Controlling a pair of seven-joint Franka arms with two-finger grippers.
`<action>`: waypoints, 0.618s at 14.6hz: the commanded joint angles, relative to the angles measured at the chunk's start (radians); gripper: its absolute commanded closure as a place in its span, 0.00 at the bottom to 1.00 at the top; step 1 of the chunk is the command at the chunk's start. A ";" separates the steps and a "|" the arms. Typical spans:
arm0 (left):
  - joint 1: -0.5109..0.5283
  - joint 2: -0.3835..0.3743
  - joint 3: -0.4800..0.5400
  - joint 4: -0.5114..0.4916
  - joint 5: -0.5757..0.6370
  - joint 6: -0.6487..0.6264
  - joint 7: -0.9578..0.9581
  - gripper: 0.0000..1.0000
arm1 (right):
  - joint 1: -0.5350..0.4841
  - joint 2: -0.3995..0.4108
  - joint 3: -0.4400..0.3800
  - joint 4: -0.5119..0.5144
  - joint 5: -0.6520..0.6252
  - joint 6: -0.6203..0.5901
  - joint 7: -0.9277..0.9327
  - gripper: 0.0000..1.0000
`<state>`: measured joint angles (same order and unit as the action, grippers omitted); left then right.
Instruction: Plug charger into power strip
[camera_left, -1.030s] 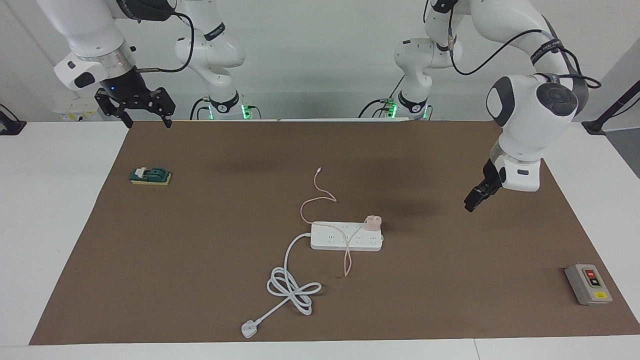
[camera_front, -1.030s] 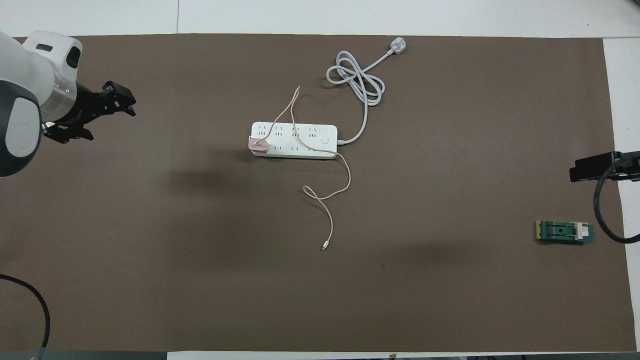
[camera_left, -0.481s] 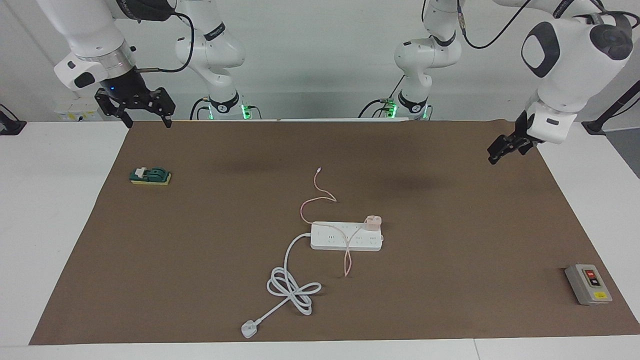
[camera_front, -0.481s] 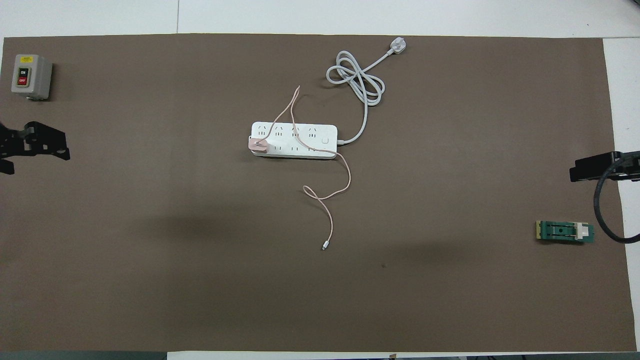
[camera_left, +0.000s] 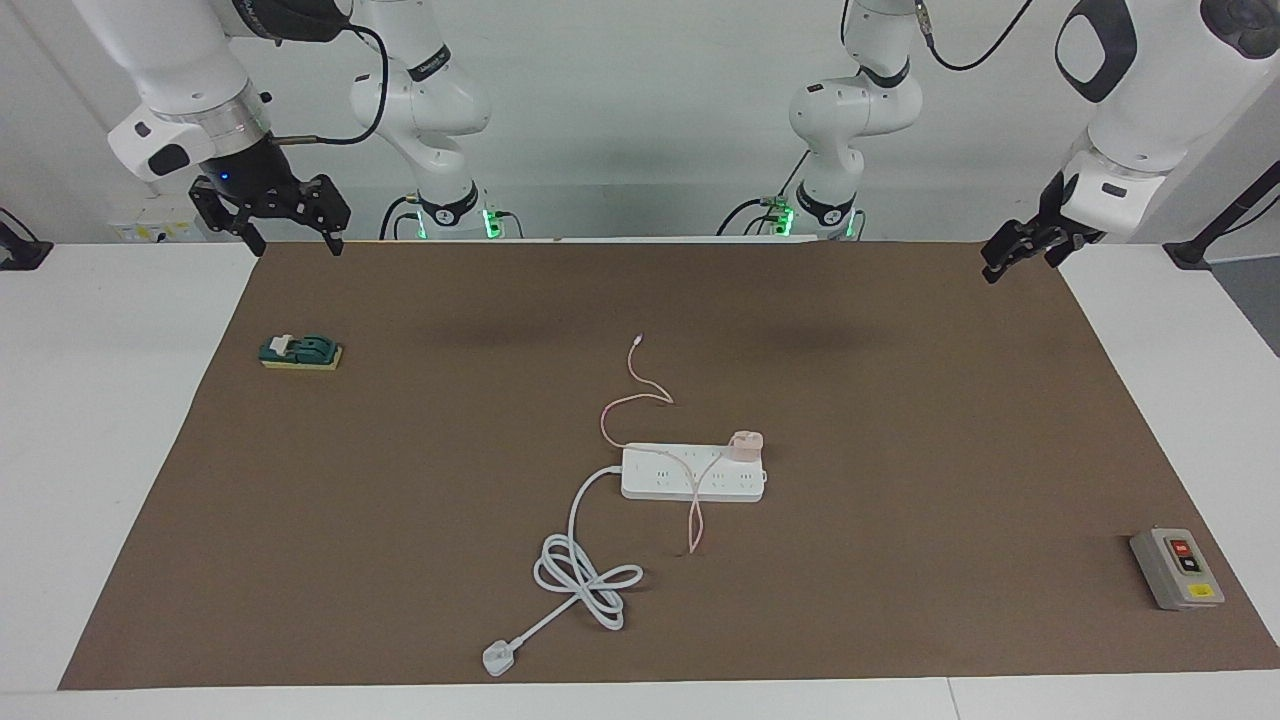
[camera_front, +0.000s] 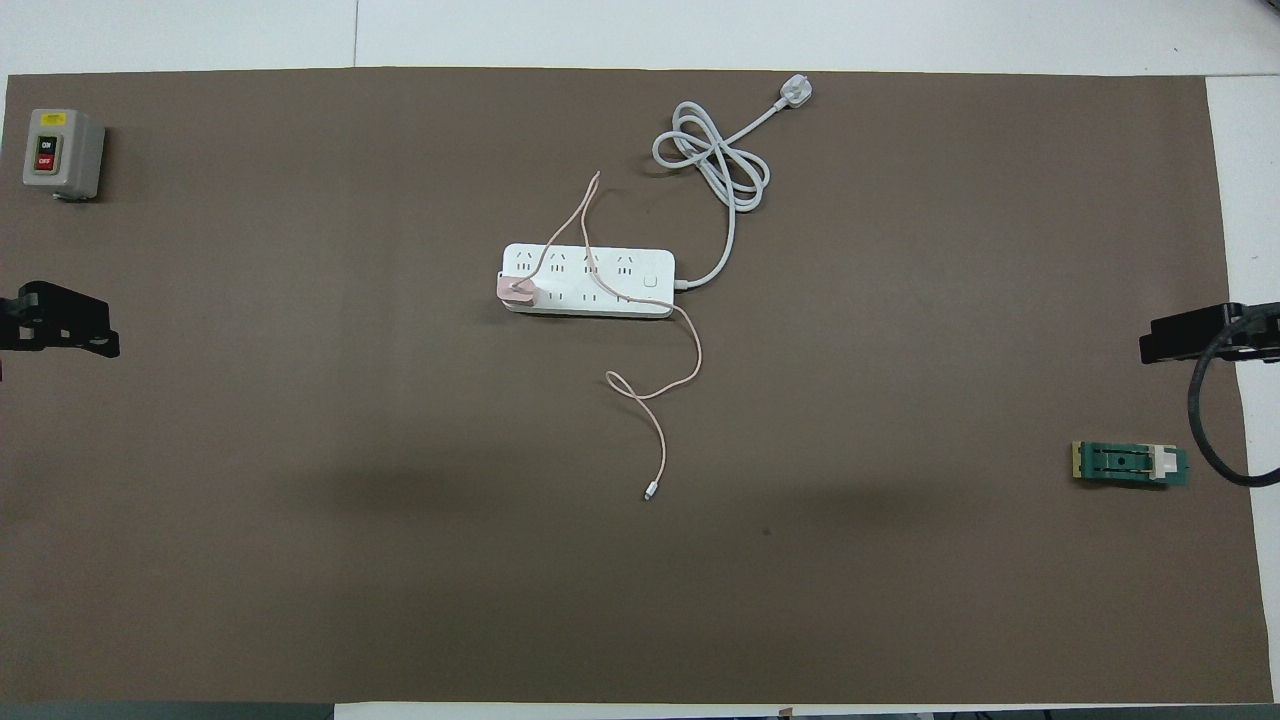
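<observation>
Facing view: high, across the table, looking back at both arm bases; wide, distant. Overhead view: above the robots' end, steeply down, looking forward; half a turn from the first. Shared: brown mat (camera_left: 400, 560) (camera_front: 300, 560), power strip (camera_left: 660, 484) (camera_front: 600, 300), grey button box (camera_left: 1176, 569) (camera_front: 62, 153)

Light was bright and even, falling from above. Soft, blurred shadows lay on the brown mat (camera_left: 400, 480), with a thin one beside the white cord (camera_left: 585, 575). No glare showed. Both views were sharp, straight to their edges.
</observation>
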<state>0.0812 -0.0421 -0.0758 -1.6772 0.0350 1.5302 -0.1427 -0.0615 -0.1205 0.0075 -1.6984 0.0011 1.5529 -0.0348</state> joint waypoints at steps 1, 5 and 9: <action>-0.030 -0.013 0.004 -0.022 -0.010 0.024 0.021 0.00 | -0.020 -0.015 0.012 -0.009 -0.016 -0.002 -0.002 0.00; -0.032 -0.007 0.002 -0.019 -0.098 0.048 0.101 0.00 | -0.021 -0.015 0.012 -0.009 -0.016 -0.002 -0.002 0.00; -0.052 -0.007 0.002 -0.019 -0.098 0.056 0.101 0.00 | -0.020 -0.015 0.012 -0.009 -0.016 -0.002 -0.002 0.00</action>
<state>0.0479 -0.0415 -0.0838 -1.6800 -0.0550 1.5602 -0.0582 -0.0624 -0.1210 0.0075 -1.6984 0.0011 1.5529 -0.0348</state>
